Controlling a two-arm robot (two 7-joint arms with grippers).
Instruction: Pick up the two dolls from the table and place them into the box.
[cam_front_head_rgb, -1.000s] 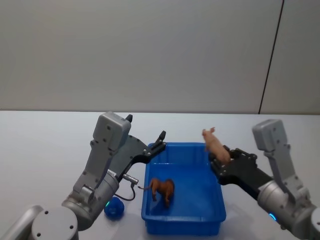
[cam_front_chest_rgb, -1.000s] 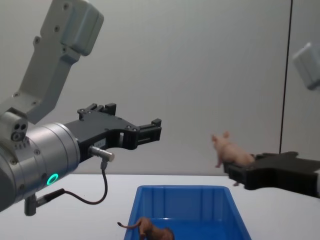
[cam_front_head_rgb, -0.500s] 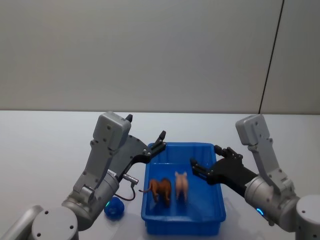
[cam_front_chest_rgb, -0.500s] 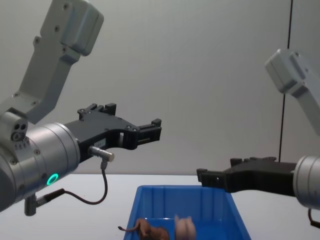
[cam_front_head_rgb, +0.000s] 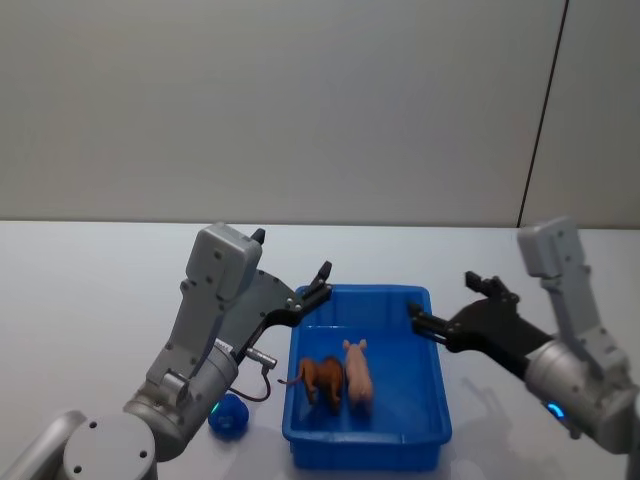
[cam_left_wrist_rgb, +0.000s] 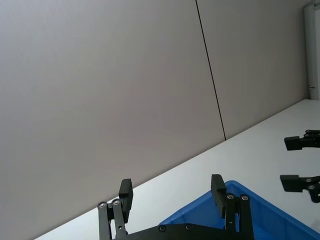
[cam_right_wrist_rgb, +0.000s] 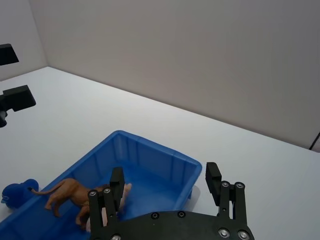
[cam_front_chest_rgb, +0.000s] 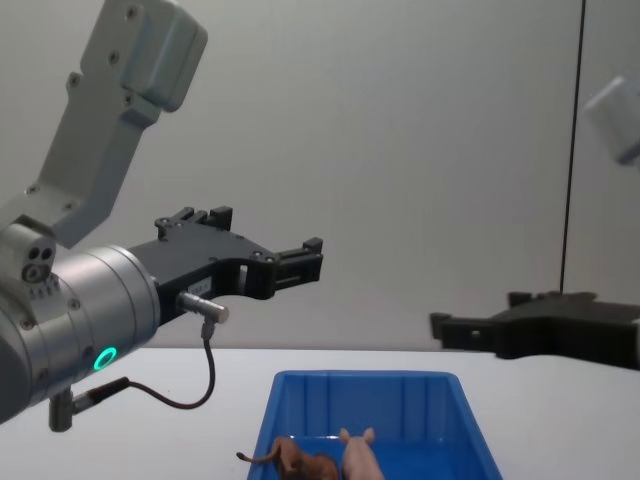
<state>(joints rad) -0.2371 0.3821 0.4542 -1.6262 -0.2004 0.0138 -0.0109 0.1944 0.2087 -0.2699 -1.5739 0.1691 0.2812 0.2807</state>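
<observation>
Jaws of the left gripper (cam_front_head_rgb: 313, 284) and right gripper (cam_front_head_rgb: 446, 303) are held spread, raised near the far corners of the box (cam_front_head_rgb: 365, 442) on the worktop (cam_front_head_rgb: 90, 290). Both dolls are contained in it, side by side. The pink doll (cam_front_head_rgb: 357, 372) is laid lengthwise, head toward the far wall. The brown doll (cam_front_head_rgb: 322, 377) is set with its tail toward the left wall. From the chest view, the tail's curve is seen side-on.

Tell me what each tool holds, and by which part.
Nothing is held. The left tool and right tool are both open and empty; the pink doll and brown doll are in the box.
</observation>
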